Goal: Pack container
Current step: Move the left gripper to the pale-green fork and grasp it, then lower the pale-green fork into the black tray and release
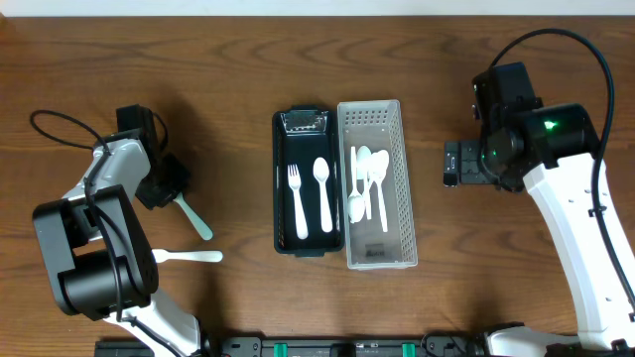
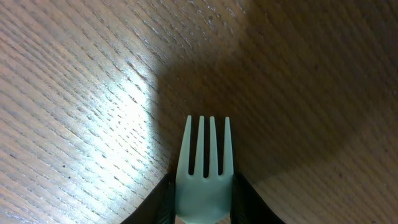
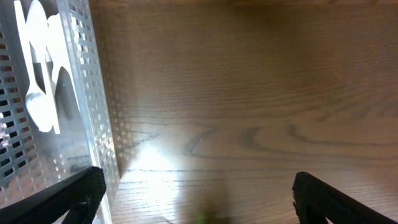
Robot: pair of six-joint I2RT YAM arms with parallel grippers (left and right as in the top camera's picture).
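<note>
Left gripper [image 2: 202,194] clamped on pale fork [image 2: 206,155], we see it low over table [image 2: 87,93], right gripper [image 3: 198,194] splayed wide beside white basket [image 3: 94,112]

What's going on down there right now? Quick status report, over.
Left hand shut on pale green fork. Right hand open, empty, beside white basket. Black container holds white fork, white spoon. White utensil loose on table.

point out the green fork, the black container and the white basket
green fork [image 2: 205,186]: left wrist view, base of the tines
black container [image 1: 311,213]: overhead view, bare floor near the centre
white basket [image 1: 370,117]: overhead view, bare perforated far end
</note>
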